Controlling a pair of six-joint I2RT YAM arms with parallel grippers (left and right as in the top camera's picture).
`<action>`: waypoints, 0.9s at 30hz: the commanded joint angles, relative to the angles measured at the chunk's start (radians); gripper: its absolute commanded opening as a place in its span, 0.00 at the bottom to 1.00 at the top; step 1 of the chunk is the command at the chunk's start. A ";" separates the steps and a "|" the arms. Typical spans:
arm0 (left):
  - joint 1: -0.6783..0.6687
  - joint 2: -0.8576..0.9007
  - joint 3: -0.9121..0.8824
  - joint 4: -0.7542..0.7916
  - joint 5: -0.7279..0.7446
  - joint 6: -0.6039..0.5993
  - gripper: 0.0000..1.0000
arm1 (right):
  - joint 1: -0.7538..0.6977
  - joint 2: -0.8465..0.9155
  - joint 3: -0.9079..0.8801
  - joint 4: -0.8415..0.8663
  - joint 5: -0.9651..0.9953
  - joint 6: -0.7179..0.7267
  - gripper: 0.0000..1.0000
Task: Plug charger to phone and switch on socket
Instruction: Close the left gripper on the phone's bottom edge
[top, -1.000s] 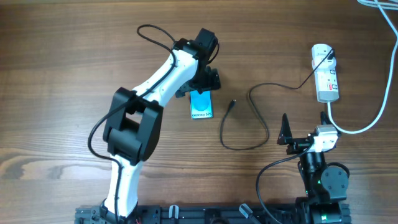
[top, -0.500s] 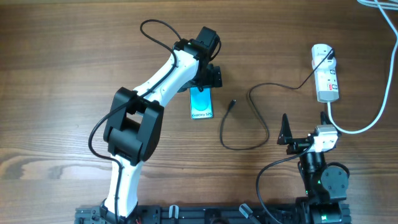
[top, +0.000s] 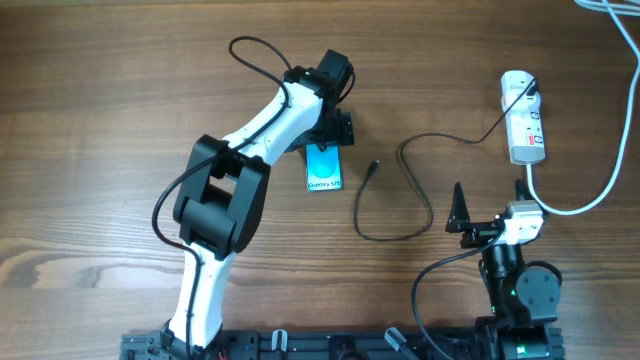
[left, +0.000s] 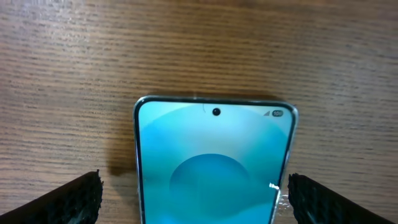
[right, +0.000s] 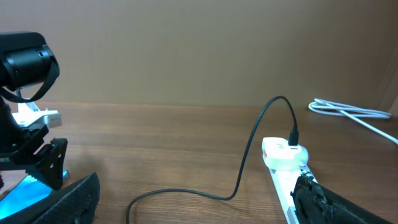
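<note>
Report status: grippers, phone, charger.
Left gripper open, straddling phone. Right gripper open, empty. Charger tip lying loose beside phone, not plugged in; other end in socket. Nothing in the way.

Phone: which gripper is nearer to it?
Left. The left gripper straddles the phone, a finger either side of its top end; the right gripper sits well off, past the charger.
</note>
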 joint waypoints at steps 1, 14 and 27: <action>-0.008 0.011 0.010 0.005 0.011 0.037 1.00 | 0.000 0.000 -0.001 0.006 -0.013 -0.012 1.00; -0.018 0.012 0.002 -0.035 -0.029 0.061 1.00 | 0.000 0.000 -0.001 0.006 -0.013 -0.012 1.00; -0.023 0.012 -0.029 -0.005 0.036 0.042 1.00 | 0.000 0.000 -0.001 0.006 -0.013 -0.012 1.00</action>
